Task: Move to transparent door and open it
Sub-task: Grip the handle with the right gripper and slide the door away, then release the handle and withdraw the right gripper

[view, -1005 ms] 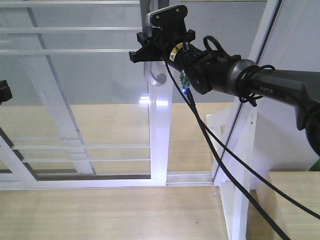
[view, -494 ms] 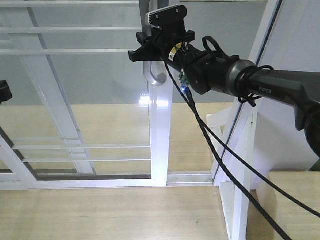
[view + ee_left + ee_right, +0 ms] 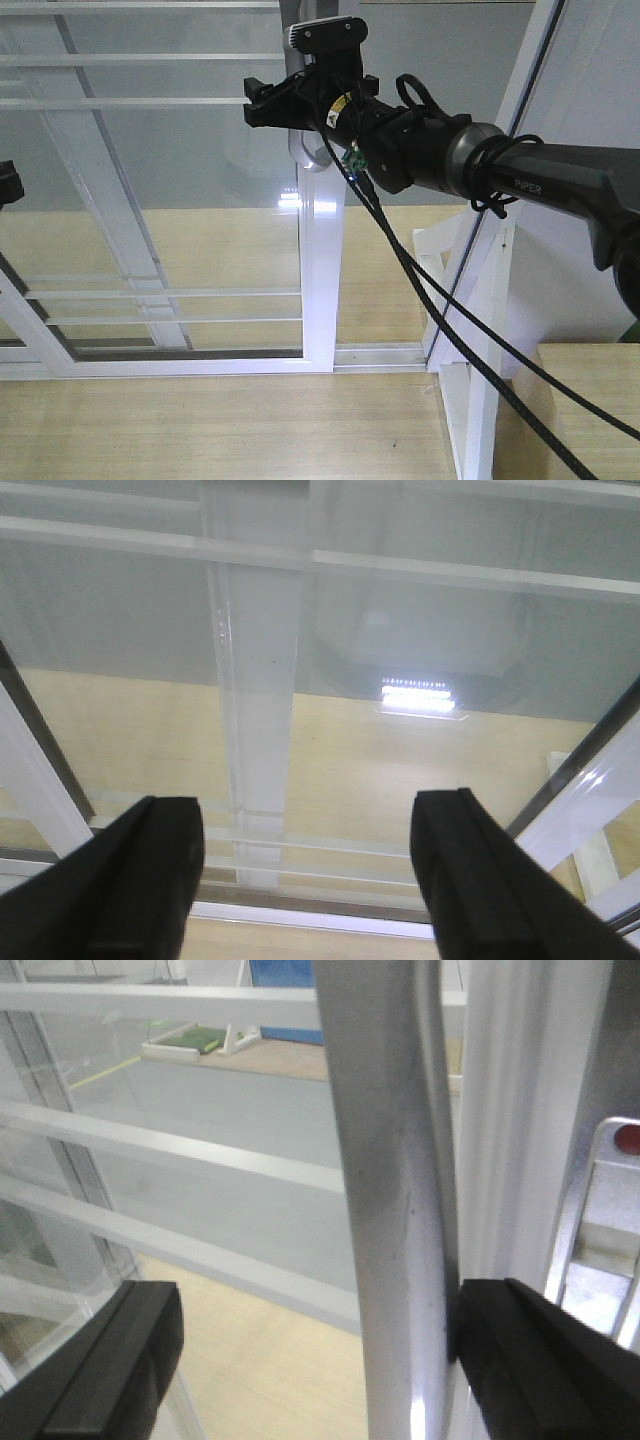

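Note:
The transparent door fills the front view: clear glass, glossy white frame, thin white bars. Its curved grey handle sits on the right stile. My right gripper is open at handle height, its jaws to either side of the handle. In the right wrist view the handle stands between the fingers of the right gripper, against the right finger and far from the left one. My left gripper is open and empty, facing glass and white bars; only its edge shows at the far left in the front view.
A second white-framed glass panel lies behind on the left. The bottom track runs along the wooden floor. A white wooden frame stands right of the door. Black cables hang from the right arm. A metal latch is beside the stile.
My right gripper has shifted a little to the left along the handle's height. The door stile stays in the same place. The left gripper has not moved.

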{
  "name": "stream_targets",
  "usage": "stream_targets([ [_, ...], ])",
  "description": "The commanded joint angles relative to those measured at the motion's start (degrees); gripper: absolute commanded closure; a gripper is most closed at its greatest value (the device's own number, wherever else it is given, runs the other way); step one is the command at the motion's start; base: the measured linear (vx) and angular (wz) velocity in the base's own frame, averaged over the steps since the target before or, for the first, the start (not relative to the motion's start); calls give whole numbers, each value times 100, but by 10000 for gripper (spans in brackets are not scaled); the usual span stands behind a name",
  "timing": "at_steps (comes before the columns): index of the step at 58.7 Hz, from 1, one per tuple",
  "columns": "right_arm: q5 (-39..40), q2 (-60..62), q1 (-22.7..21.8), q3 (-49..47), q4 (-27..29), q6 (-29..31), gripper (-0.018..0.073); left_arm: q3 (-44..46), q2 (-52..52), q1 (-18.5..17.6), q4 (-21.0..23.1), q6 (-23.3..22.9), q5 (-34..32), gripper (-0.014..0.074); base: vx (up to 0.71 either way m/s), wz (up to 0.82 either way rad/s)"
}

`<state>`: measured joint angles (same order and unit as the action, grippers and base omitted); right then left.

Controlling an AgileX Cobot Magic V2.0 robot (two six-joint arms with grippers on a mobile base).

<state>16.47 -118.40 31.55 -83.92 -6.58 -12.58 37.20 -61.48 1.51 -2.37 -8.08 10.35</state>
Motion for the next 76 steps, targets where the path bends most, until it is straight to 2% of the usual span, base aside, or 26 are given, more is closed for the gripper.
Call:
stream_targets([
  [1, 107, 614, 5, -158, -10, 250, -74, 205, 79, 11, 22, -34, -370, 37, 0, 0],
  [14, -2348, 1560, -2, -139, -157, 714, -55, 205, 79, 6, 22, 63, -370, 37, 0, 0],
  [25, -3543, 2060, -134, -117, -185, 942, -38, 205, 79, -238, 22, 134, -418, 37, 0, 0],
  [35, -3252, 2770, -511, 780, 94, 935, -32, 205, 79, -510, 22, 134, -458, 37, 0, 0],
  [46, -3170, 4103, -1268, 2263, 96, 982, -32, 207, 79, -630, 192, 126, -497, 37, 0, 0],
  [59, -3863, 5757, -2110, 3308, 112, 982, -32, 207, 79, -693, 237, 148, -588, 37, 0, 0],
  [70, -4307, 6765, -2376, 3741, 89, 979, -32, 287, -76, -1087, 237, 177, -1113, 37, 0, 0],
  [76, -4375, 7102, -2376, 3860, 74, 979, -32, 634, -416, -1288, 237, 177, -1127, 37, 0, 0],
])
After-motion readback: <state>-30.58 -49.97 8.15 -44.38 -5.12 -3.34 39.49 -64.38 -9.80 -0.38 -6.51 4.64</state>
